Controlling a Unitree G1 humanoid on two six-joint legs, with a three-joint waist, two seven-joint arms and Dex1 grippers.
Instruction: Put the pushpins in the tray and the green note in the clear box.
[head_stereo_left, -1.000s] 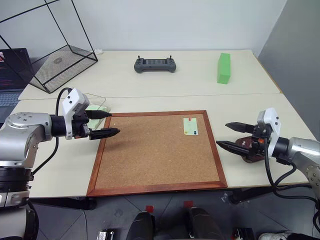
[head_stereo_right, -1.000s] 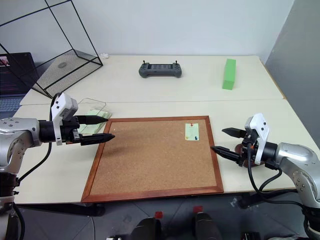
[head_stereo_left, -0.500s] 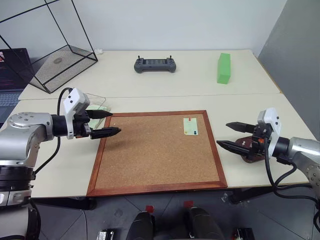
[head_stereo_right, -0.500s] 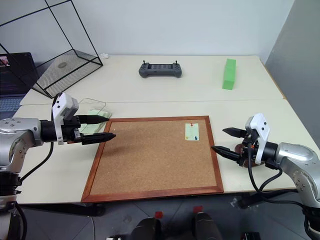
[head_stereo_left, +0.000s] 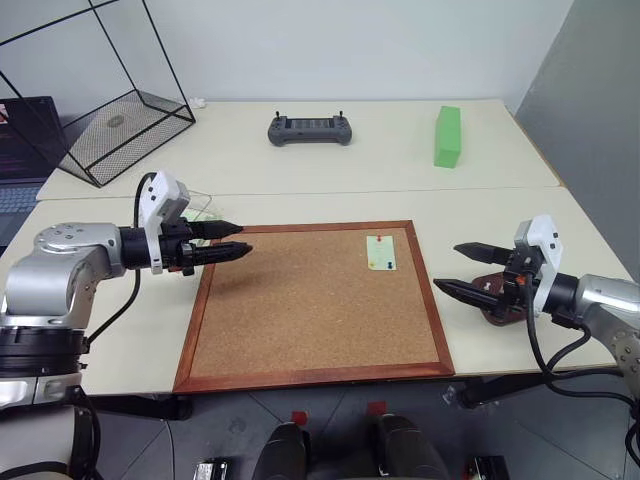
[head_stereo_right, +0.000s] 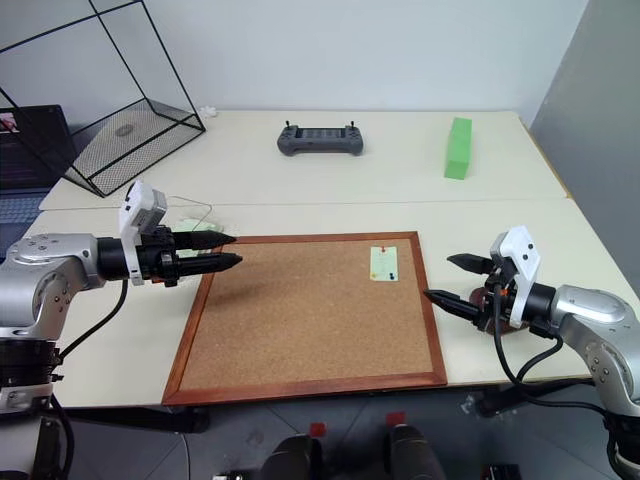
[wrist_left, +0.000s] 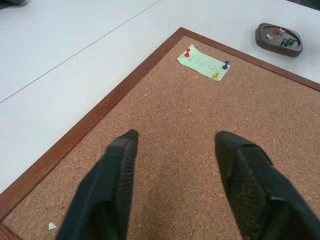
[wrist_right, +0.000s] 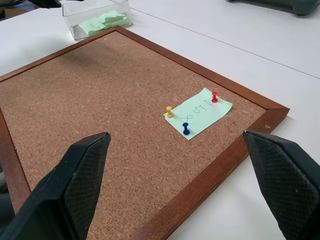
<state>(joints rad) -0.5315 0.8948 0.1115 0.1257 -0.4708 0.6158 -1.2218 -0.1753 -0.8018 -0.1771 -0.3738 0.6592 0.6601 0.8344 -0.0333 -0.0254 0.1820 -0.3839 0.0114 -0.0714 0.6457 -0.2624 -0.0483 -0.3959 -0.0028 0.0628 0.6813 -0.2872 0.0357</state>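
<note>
Pinned flat near the far right corner of the cork board (head_stereo_left: 312, 303): the green note (head_stereo_left: 381, 251), held by three pushpins (wrist_right: 186, 129) (red, yellow and blue in the wrist views), so no lifting the paper until those come out.

Hovering over the board's left edge: left claw (head_stereo_left: 232, 241), aimed across the cork toward the note, fingers parted by a moderate gap, nothing between them. Well apart from the note, most of the board in between.

Off the board's right edge, just above the tray (head_stereo_left: 500, 297): right claw (head_stereo_left: 470, 268), spread wide, empty, pointing inward at the note. Handy spot, judging by the layout, since pulled pins need only a short trip to that dark dish, which already holds a few pins (seen from the left wrist).

Behind the left claw, beside the board's far left corner: the clear box (wrist_right: 97, 17), green slips already inside, waiting for the note.

Task barely begun for this note: all pins still in. Probably next, a pinch on one pin head, tiny target, easy to slip off or tear paper.
</note>
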